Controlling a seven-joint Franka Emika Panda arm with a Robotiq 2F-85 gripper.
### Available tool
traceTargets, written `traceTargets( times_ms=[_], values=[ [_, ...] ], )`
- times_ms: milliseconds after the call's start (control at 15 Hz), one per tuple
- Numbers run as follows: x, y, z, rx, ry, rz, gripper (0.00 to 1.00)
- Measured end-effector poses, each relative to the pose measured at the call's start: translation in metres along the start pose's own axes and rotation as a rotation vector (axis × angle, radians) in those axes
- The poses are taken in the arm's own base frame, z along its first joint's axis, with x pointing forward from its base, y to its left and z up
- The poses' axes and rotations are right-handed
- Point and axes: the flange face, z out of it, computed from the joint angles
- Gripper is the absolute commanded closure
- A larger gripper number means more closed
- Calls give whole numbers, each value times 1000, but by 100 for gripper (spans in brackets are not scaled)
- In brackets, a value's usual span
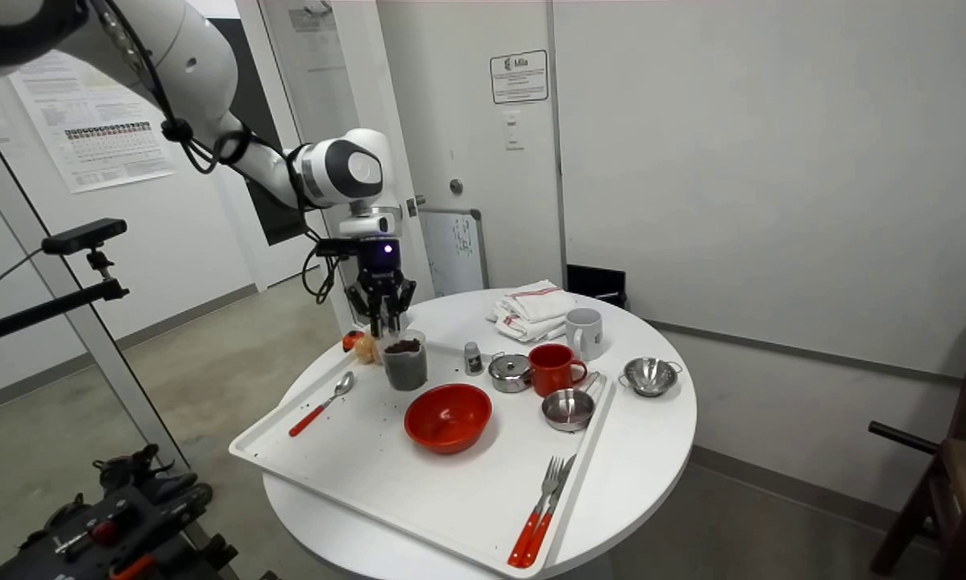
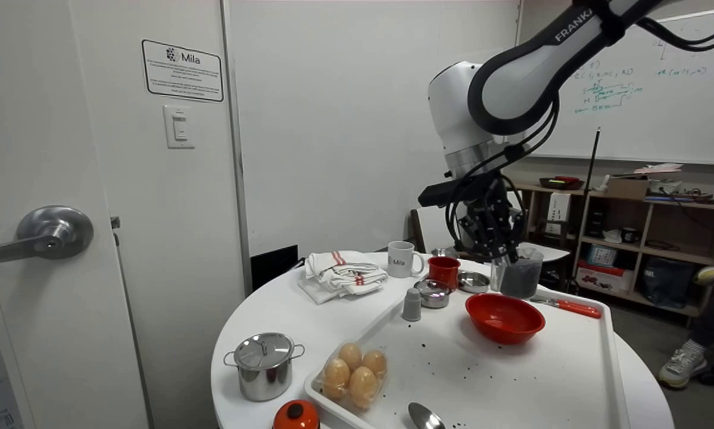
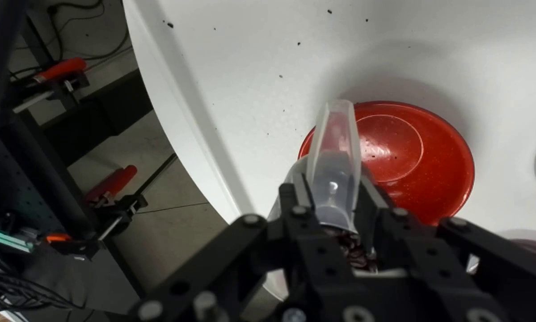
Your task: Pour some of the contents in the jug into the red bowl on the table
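The jug [image 1: 406,370] is a translucent plastic pitcher that looks dark grey, with dark contents. It also shows in an exterior view [image 2: 521,281] and, by its handle, in the wrist view [image 3: 335,179]. My gripper [image 1: 386,326] is shut on the jug's handle, pointing down. The jug is held up off the tray, roughly upright, close to the bowl. The fingers hide much of the jug in the wrist view. The wide red bowl [image 1: 448,419] stands on the tray; it also shows in an exterior view [image 2: 505,322] and the wrist view [image 3: 442,165]. A few dark specks lie in it.
The white tray [image 1: 354,467] has scattered dark specks, a spoon [image 1: 321,404], a fork [image 1: 543,491] and a knife. A shaker [image 2: 412,305], lidded pan [image 2: 433,295], red mug [image 1: 553,369] and small pan [image 1: 569,409] stand beside the bowl. Eggs [image 2: 357,372] lie at a tray corner.
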Motion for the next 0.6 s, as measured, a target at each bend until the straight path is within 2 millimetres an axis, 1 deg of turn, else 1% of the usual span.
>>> traceTargets(
  times_ms=[200, 600],
  values=[
    [3, 5, 0, 7, -21, -115, 88],
    [-7, 19, 2, -18, -145, -293, 88]
  ],
)
